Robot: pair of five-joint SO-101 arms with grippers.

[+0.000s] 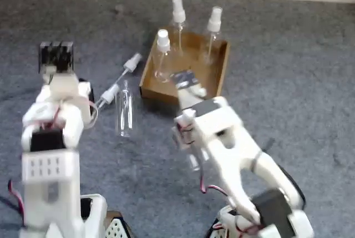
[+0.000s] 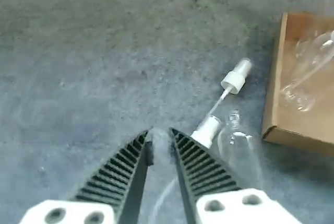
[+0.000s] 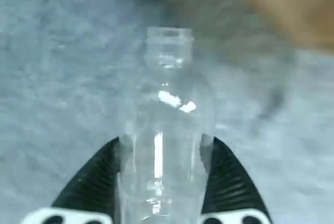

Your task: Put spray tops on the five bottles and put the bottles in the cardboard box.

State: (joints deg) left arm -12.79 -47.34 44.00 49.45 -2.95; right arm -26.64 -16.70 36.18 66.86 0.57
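**Three capped bottles in the cardboard box (image 1: 158, 92), two bare bottles outside it**

There are five clear bottles and five white spray tops in all. Three bottles stand upright in the cardboard box at the far middle of the bench (image 1: 288, 82), each with a spray top on. These are the left boxed bottle (image 1: 162, 55), the far boxed bottle (image 1: 178, 24) and the right boxed bottle (image 1: 212, 35).

The lying bottle (image 1: 125, 113) rests uncapped on the bench just left of the box, with its neck pointing far. Two loose spray tops lie to its left with their dip tubes showing. The farther spray top (image 1: 132, 63) is near the box's left wall, and the nearer spray top (image 1: 110, 94) is just beside the lying bottle's neck.

The right wrist view adds the fifth, the held bottle (image 3: 167, 78). Its neck is open, and the right gripper (image 3: 164, 143) is clamped on its body with a finger pressed to each side. Grey bench lies below it.

The left wrist view shows the left gripper (image 2: 160, 132) with its fingers narrowly apart and nothing between them. It is above the bench, with the nearer spray top close by one finger. In the high view this gripper (image 1: 55, 56) sits at the far left, well apart from the box.
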